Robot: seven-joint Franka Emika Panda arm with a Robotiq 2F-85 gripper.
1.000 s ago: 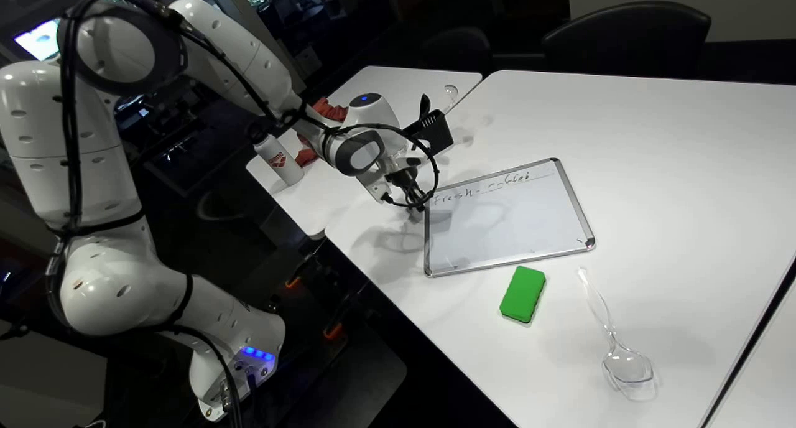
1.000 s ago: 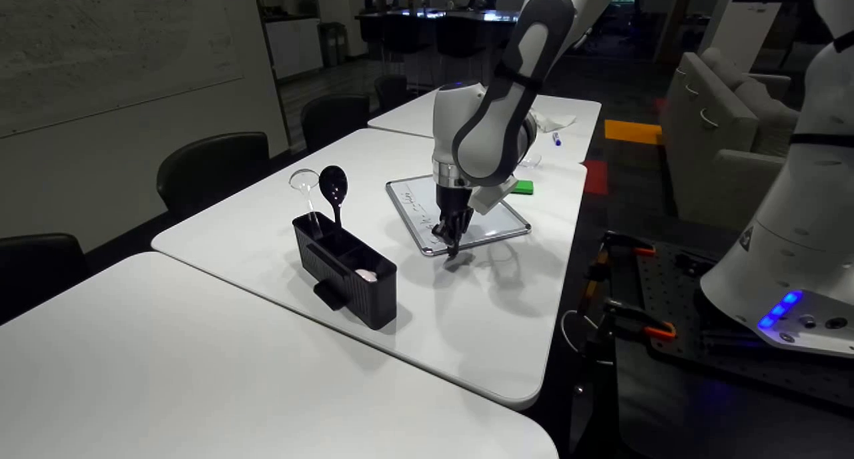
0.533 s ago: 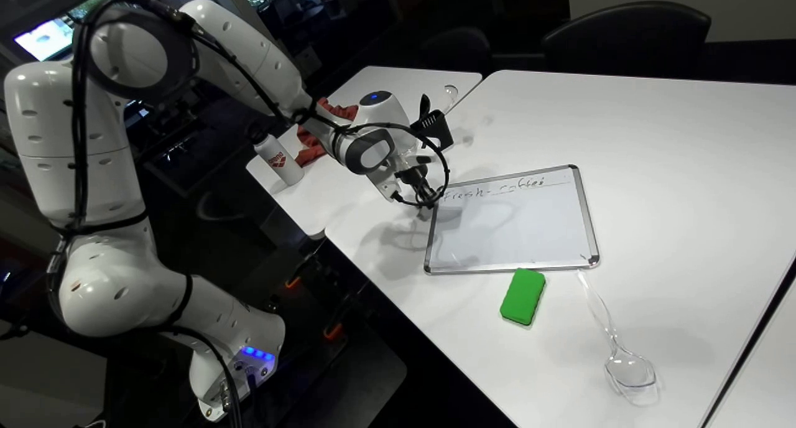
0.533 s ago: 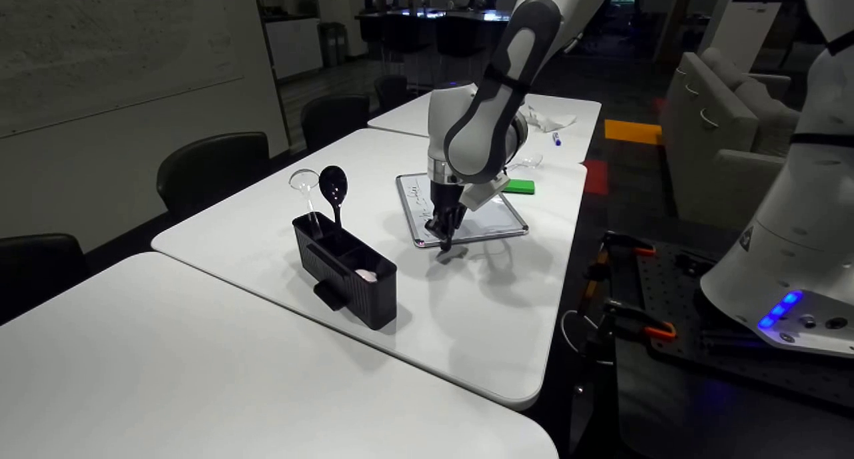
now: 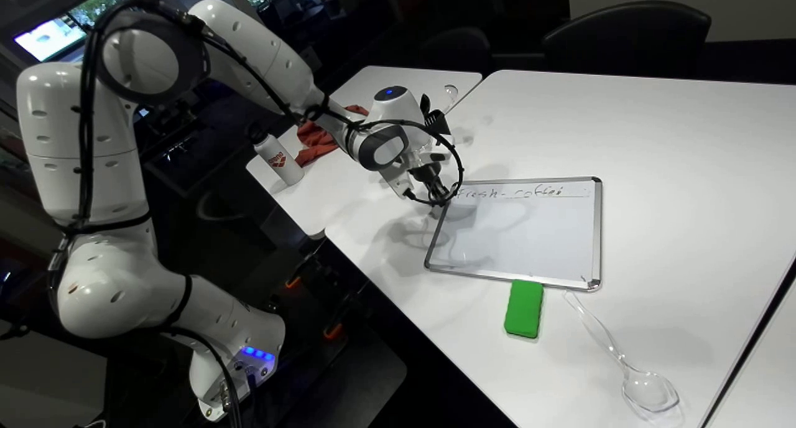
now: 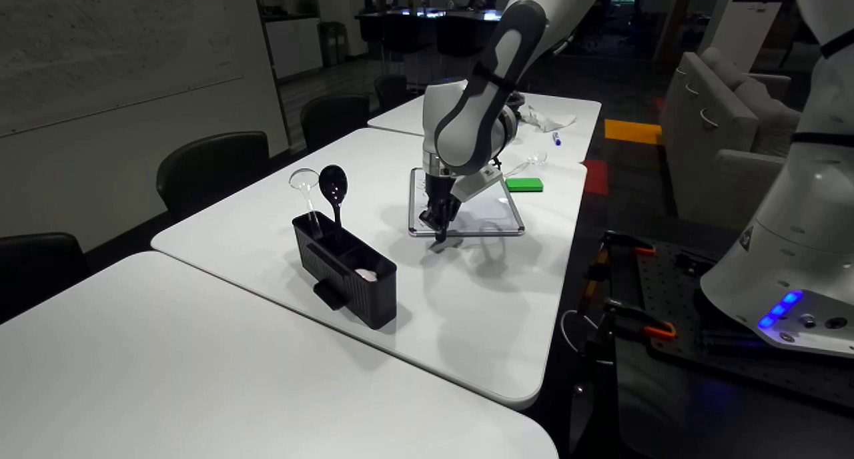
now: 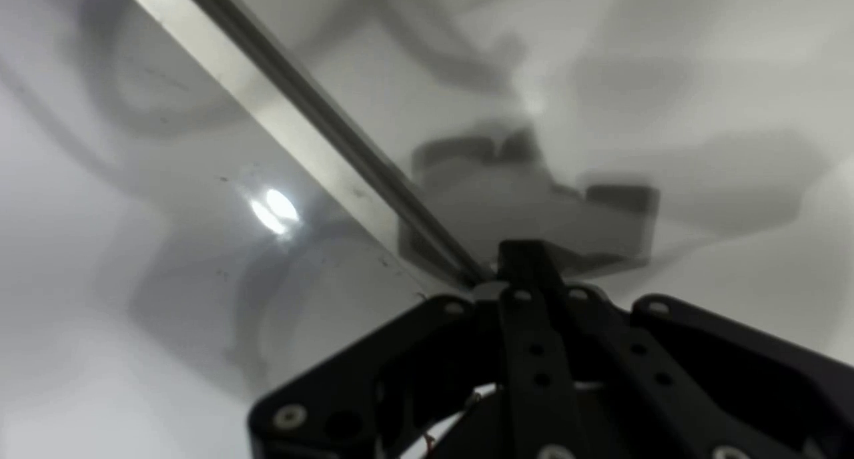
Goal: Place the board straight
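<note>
Whiteboard (image 5: 519,235) lies flat on the white table (image 5: 690,185) in an exterior view; handwriting (image 5: 510,193) along its far side reads roughly "Fresh - coffee". Robotiq gripper (image 5: 439,200) is down at the short side, by the corner where the writing starts. Green eraser-like block (image 5: 524,310) seems to touch the opposite long side; clear plastic spoon (image 5: 620,358) has its handle end at or against that side too.

Also in an exterior view: black utensil caddy (image 6: 347,272) well apart from the whiteboard, gripper tips low beside the short side. Whiteboard's sides don't run parallel to the table edges, so probably not square yet, if those are the reference.

Wrist view: fingers (image 7: 539,352) together, nothing seen pinched between. Metal frame (image 7: 303,139) runs right up to the tips; likely touching, contact spot too dark to be sure. Step is probably a nudge, not a grasp.

Handling, my guess: light for its size, stiff, not very fragile, slides and pivots easily on the slick tabletop. Flat, so little to pinch; push the frame's outer side, near a corner to turn, mid-side to shift. Tips could ride over the frame and smear writing; more turning may shove block and spoon.
</note>
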